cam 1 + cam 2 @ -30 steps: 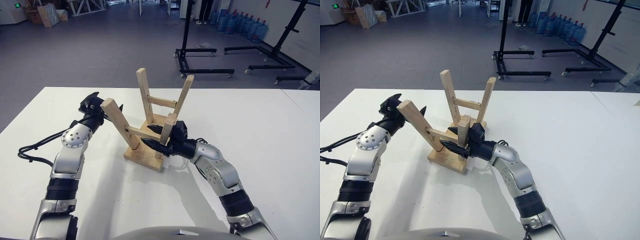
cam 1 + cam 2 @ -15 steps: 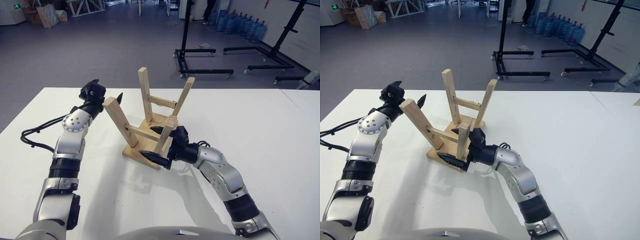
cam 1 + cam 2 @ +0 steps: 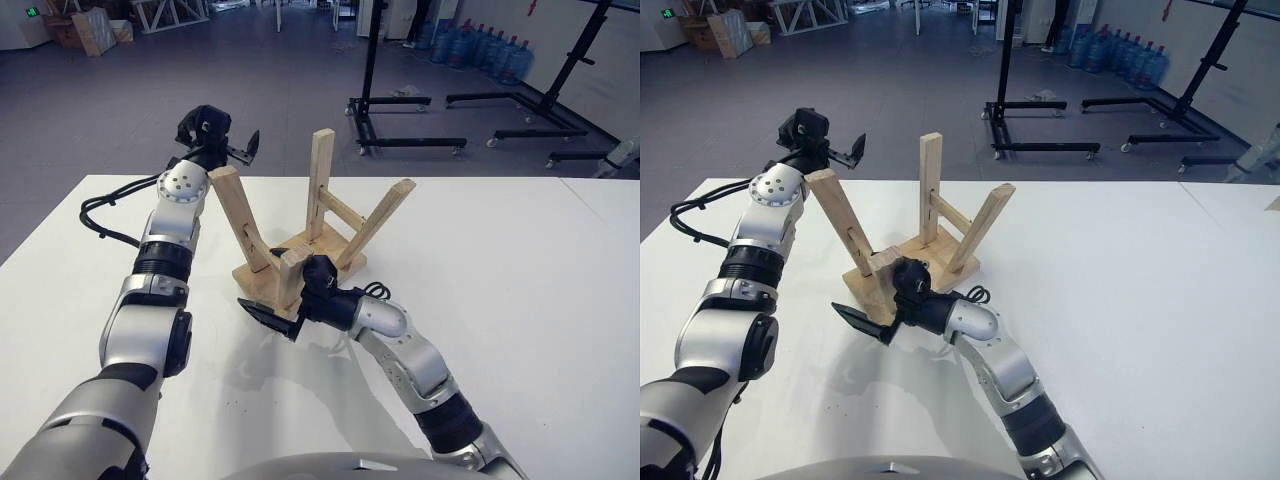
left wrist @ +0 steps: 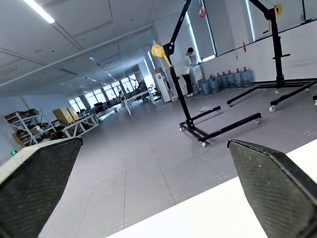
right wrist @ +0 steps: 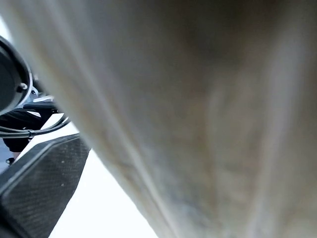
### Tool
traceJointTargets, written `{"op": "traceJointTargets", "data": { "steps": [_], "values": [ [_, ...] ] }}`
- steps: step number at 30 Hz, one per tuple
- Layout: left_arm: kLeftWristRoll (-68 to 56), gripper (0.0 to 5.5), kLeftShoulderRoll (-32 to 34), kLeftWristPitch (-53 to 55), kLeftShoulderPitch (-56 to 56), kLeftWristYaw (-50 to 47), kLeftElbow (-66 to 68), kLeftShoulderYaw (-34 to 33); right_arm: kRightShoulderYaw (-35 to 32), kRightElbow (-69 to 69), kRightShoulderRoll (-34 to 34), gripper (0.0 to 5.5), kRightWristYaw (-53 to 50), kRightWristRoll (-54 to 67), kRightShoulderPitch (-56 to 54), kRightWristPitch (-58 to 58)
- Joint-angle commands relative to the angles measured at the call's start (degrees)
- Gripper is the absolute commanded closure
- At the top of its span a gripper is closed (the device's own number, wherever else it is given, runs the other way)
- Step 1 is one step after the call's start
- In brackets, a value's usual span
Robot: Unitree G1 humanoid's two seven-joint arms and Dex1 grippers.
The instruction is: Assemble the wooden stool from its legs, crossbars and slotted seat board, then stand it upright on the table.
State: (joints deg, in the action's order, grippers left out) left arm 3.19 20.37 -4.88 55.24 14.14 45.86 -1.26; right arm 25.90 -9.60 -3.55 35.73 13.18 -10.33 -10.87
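- Nearest me, the right gripper (image 3: pixel 278 300) hangs well above the tabletop (image 3: pixel 520 290) at the stool's near corner. Its jaws are spread around the near leg (image 3: pixel 293 272), not clenched on it.
- The stool (image 3: pixel 310 235) lies inverted in the far half of the tabletop, a bit toward the left edge, with the seat board (image 3: pixel 352 264) flat down, the legs up and a crossbar (image 3: pixel 340 208) seated.
- Farther off, the left gripper (image 3: pixel 225 145) hangs released and empty, just past the top of the left leg (image 3: pixel 240 225).
- My read: assembly looks finished and flipping it upright remains. I'd want both claws clamped on opposite legs before turning it.
- The right wrist view adds bare tabletop between its finger (image 5: pixel 34 183) and the wood. The left wrist view adds plain floor between its fingers (image 4: pixel 39 183).
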Motion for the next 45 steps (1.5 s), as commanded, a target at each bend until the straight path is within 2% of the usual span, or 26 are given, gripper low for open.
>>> {"op": "traceJointTargets", "data": {
  "steps": [1, 13, 21, 23, 26, 28, 29, 30, 32, 33, 35, 37, 40, 45],
  "values": [
    [0.93, 0.1, -1.01, -3.78, 5.11, -0.58, 8.02, 0.44, 2.41, 0.69, 1.75, 0.11, 0.04, -1.61, -2.46, -0.28],
    [0.96, 0.1, -0.17, -7.77, 9.32, -0.74, 22.43, -0.66, -5.13, -1.83, 0.75, 0.11, -2.17, -1.91, -10.59, -1.38],
    [1.72, 0.1, 4.04, -8.11, 13.6, -2.11, 25.37, -1.79, -8.86, -15.48, -0.25, 0.11, -0.29, 11.24, -12.49, -13.27],
    [1.65, 0.1, 6.33, -8.64, 15.24, -2.96, 25.27, -2.53, -12.34, -18.13, -2.17, 0.11, 0.45, 15.18, -14.68, -15.62],
    [-0.09, 0.1, 12.07, -9.94, 19.33, -1.39, 22.65, -5.04, -23.43, -19.11, -8.52, 0.11, 3.04, 22.75, -21.48, -16.72],
    [-3.8, 0.1, 16.29, -8.65, 21.44, 5.85, 17.34, -7.54, -32.14, -15.99, -15.8, 0.11, 6.63, 27.02, -27.01, -16.12],
    [-7.27, 0.1, 18.16, -4.96, 21.21, 12.73, 11.54, -8.53, -36.63, -13.44, -20.9, 0.11, 10.41, 28.4, -28.78, -15.15],
    [-12.3, 0.1, 20.03, 2.03, 19.35, 20.41, 3.19, -9.34, -40.69, -10.07, -26.0, 0.11, 14.93, 29.37, -29.85, -13.83],
    [-29.72, 0.1, 26.17, 22.82, 8.19, 35.15, -23.44, -10.71, -48.75, 0.06, -36.12, 0.11, 26.75, 31.39, -30.42, -10.8],
    [-42.28, 0.1, 30.51, 35.37, 0.18, 39.87, -37.32, -13.64, -51.83, 7.75, -41.12, 0.11, 33.5, 32.12, -30.53, -10.11],
    [-63.42, 0.1, 34.75, 51.81, -14.32, 44.35, -55.3, -20.26, -53.0, 23.64, -48.09, 0.11, 45.46, 29.67, -29.41, -5.99],
    [-75.28, 0.1, 33.74, 57.71, -24.72, 44.43, -63.42, -22.55, -49.95, 38.0, -49.33, 0.11, 50.58, 24.68, -30.36, 0.74],
    [-82.21, 0.1, 31.47, 59.35, -35.39, 43.94, -71.01, -21.05, -43.6, 55.89, -45.58, 0.11, 51.85, 17.35, -35.92, 11.09],
    [-89.19, 0.1, 33.32, 62.42, -43.95, 44.38, -78.53, -21.49, -39.59, 70.84, -39.6, 0.11, 55.01, 11.67, -41.99, 20.93]
  ]
}}
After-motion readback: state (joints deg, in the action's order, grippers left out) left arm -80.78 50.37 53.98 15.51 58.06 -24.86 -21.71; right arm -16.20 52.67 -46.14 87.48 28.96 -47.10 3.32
